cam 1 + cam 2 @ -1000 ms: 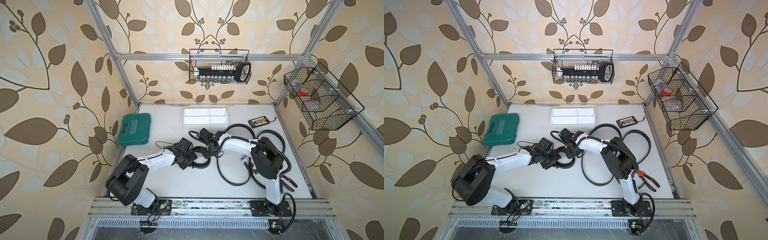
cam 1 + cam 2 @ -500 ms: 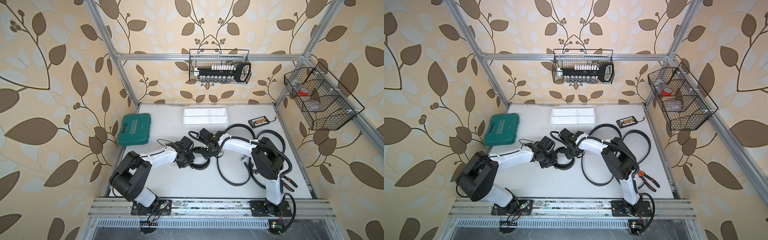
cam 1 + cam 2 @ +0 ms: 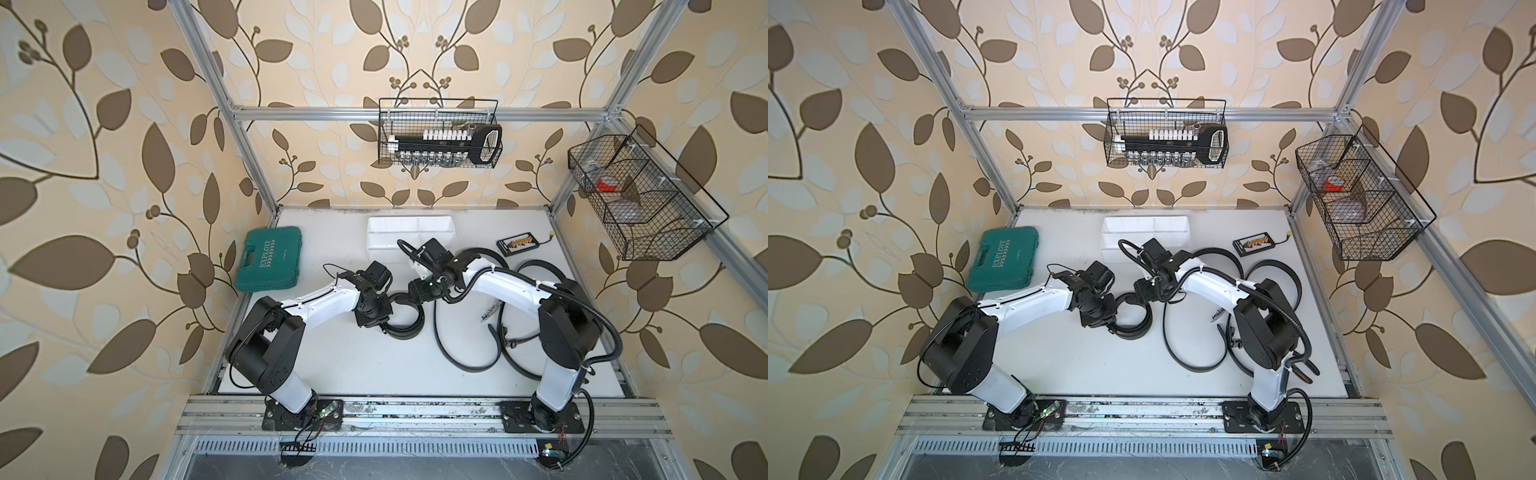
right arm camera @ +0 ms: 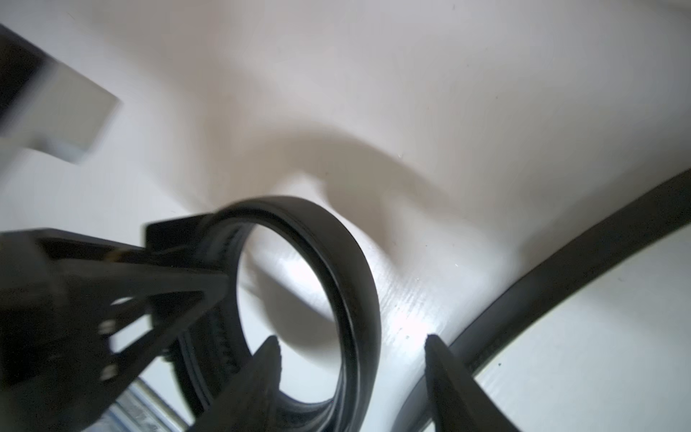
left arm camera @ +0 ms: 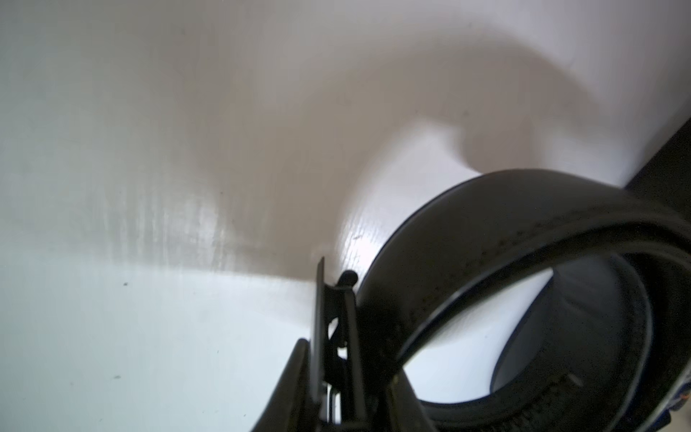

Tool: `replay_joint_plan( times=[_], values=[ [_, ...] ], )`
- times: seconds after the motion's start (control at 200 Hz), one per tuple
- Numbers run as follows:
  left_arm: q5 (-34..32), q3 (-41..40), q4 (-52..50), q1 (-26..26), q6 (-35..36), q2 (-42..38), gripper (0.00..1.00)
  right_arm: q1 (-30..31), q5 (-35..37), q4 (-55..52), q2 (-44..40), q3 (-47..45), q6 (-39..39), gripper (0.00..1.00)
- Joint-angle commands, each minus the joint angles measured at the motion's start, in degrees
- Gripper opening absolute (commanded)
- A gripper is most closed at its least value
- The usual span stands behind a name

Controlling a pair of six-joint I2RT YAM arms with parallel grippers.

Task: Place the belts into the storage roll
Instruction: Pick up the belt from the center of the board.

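Black coiled belt (image 4: 361, 284) is being clamped by the left end effector (image 4: 213, 254) on the white desk (image 3: 353, 365), near the white compartmented tray (image 3: 409, 226); the right end effector (image 4: 351, 344) is being held wide astride it.

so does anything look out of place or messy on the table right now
Nothing looks damaged or spilled. The untidy part is two loose belts sprawled in overlapping loops, partly under the right arm. The coiled belt sits mid-table, not yet in the tray.
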Motion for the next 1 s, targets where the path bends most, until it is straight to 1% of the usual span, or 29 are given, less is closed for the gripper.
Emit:
replay_joint_plan(
  times=[0.0,0.04,0.045,0.05,0.055,0.07,0.17,0.245,0.29,0.34,0.465,0.545,0.66,0.82,0.995],
  values=[
    [2.5,4.3,-5.3,0.4,4.8,-1.6,0.00,-2.2,-5.5,4.0,-6.8,-2.6,0.0,0.80],
    [2.9,5.6,-6.7,0.7,6.0,-1.8,0.00,-2.8,-6.4,4.3,-8.8,-3.3,-0.3,0.85],
    [2.9,5.8,-6.9,0.7,6.1,-1.8,0.00,-2.8,-6.4,4.3,-9.0,-3.4,-0.4,0.87],
    [3.0,6.0,-7.1,0.8,6.3,-1.7,0.00,-2.8,-6.5,4.3,-9.4,-3.4,-0.5,0.93],
    [3.1,6.1,-7.4,0.8,6.5,-1.7,0.00,-2.9,-6.5,4.3,-9.7,-3.5,-0.5,0.96],
    [3.3,6.7,-8.0,1.1,7.0,-1.7,0.00,-3.0,-6.5,4.2,-10.5,-3.8,-0.7,0.99],
    [6.5,11.5,-13.2,3.0,11.7,-0.6,0.00,-2.6,-6.7,4.1,-16.3,-6.4,-2.9,0.99],
    [8.6,16.1,-18.7,4.6,16.3,1.5,0.00,-0.5,-4.7,4.1,-20.9,-9.2,-5.4,0.99],
    [9.8,19.5,-22.7,5.4,19.4,3.8,0.00,1.4,-1.7,3.6,-23.4,-10.5,-7.7,0.99],
    [9.7,23.8,-28.3,5.9,22.8,6.9,0.00,6.2,3.2,2.8,-25.6,-11.5,-11.5,0.99],
    [8.1,32.0,-36.9,7.1,27.7,12.2,0.00,19.6,20.8,2.0,-28.5,-11.9,-23.3,0.99],
    [8.1,36.1,-39.5,8.4,28.4,13.3,0.00,25.7,28.0,0.0,-27.0,-9.6,-29.7,0.99],
    [9.8,40.0,-42.7,9.1,28.8,14.8,0.00,30.9,37.3,-3.3,-21.7,-5.4,-36.2,0.99],
    [11.6,41.9,-45.8,9.1,29.4,16.5,0.00,35.4,47.4,-5.1,-13.1,-1.9,-44.3,0.94],
    [11.5,40.5,-47.0,9.2,30.3,16.9,0.00,36.3,54.0,-7.6,-4.3,4.0,-47.0,0.88]
  ],
)
